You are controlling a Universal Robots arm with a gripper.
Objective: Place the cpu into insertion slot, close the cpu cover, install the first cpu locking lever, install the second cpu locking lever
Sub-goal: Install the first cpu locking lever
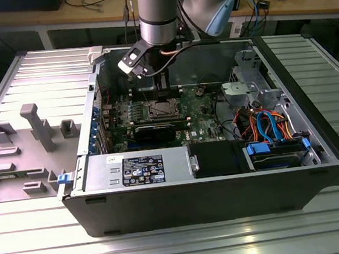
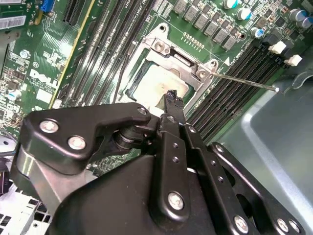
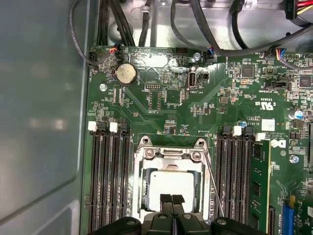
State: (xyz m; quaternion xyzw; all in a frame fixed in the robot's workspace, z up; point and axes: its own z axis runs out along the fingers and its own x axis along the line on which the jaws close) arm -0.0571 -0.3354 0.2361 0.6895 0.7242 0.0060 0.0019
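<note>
In the first wrist view I see gripper (image 3: 171, 199) tips together over the pale square cpu (image 3: 171, 182); the exterior view shows the black case (image 1: 195, 200).

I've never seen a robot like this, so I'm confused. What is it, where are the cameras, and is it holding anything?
It's a robot arm reaching into an open computer lying on a metal table. The exterior view looks from off the arm; both wrist views ride on it. Its gripper, shut and holding nothing, sits close over the cpu, a silvery square in its slot. The cover frames it; a thin lever runs beside.
</note>
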